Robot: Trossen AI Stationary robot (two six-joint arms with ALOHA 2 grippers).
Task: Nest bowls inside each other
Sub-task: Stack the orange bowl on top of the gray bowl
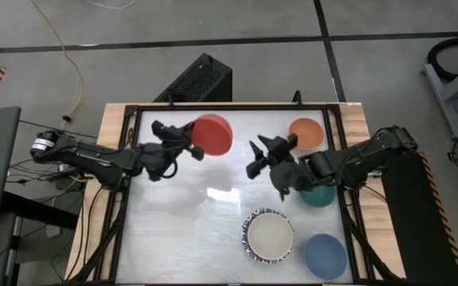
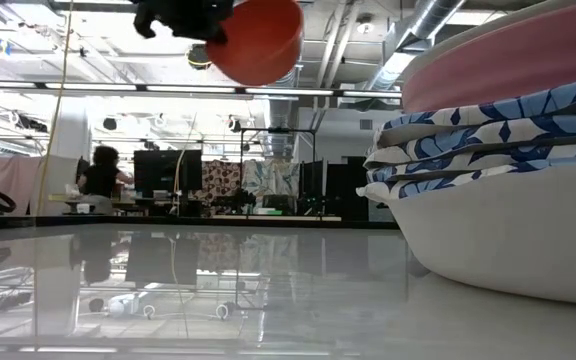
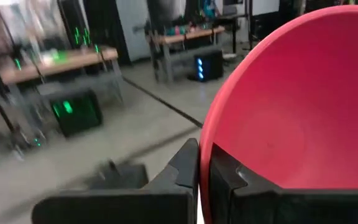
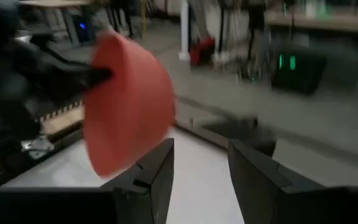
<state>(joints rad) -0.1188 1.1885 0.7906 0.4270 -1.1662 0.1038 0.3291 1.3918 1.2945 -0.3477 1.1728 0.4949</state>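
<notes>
Five separate bowl positions are counted from above: one red bowl (image 1: 212,133), one orange bowl (image 1: 306,132), one teal bowl (image 1: 320,196), one blue bowl (image 1: 325,256) and one stack of bowls (image 1: 267,236) with a blue-patterned rim and a cream inside. In the low view, four blue-patterned rims (image 2: 488,135) are counted in that stack, with one pink bowl (image 2: 513,65) above them and one plain white bowl (image 2: 508,235) beneath. Two arms are seen.
</notes>
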